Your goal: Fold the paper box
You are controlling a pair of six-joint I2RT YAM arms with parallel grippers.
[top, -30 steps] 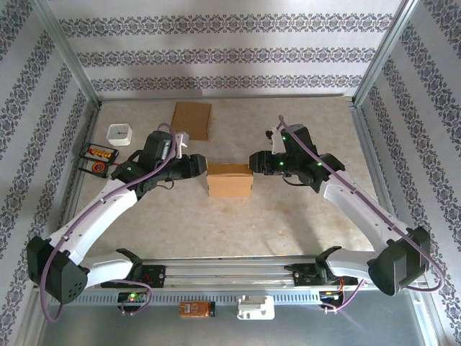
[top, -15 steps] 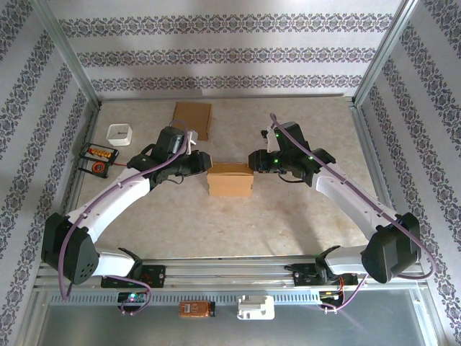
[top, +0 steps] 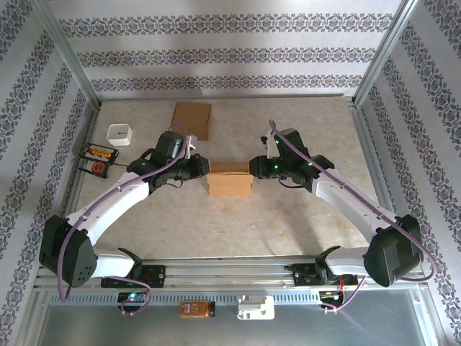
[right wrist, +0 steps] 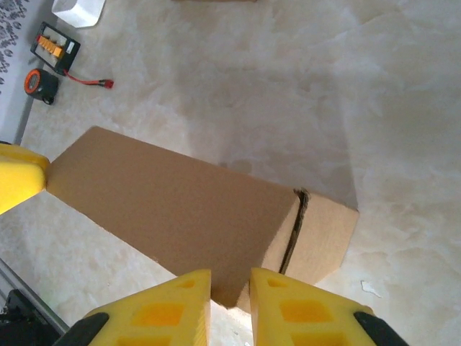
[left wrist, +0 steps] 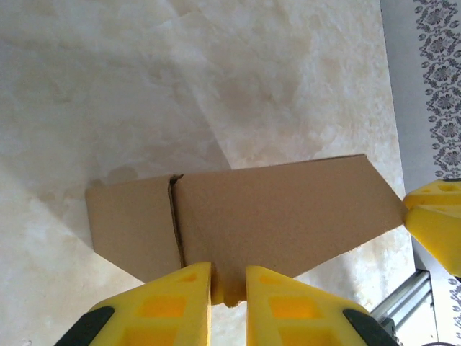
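The brown paper box (top: 230,180) stands in the middle of the table, held at both ends. My left gripper (top: 204,167) is at its left end. In the left wrist view the yellow fingers (left wrist: 169,303) pinch a cardboard edge, and the box (left wrist: 274,213) spreads ahead of my left gripper (left wrist: 229,277). My right gripper (top: 253,166) is at the right end. In the right wrist view my right gripper (right wrist: 230,285) is shut on the near corner of the box (right wrist: 180,209), beside a dark seam (right wrist: 293,231).
A flat cardboard sheet (top: 192,120) lies at the back. At the left edge sit a small white box (top: 119,134) and a black tray with orange parts (top: 97,156). Patterned walls and metal posts surround the beige table (top: 288,223).
The left arm has dropped slightly and its gripper has closed at the box's left end. The right gripper has shifted slightly at the right end. The box has barely moved.
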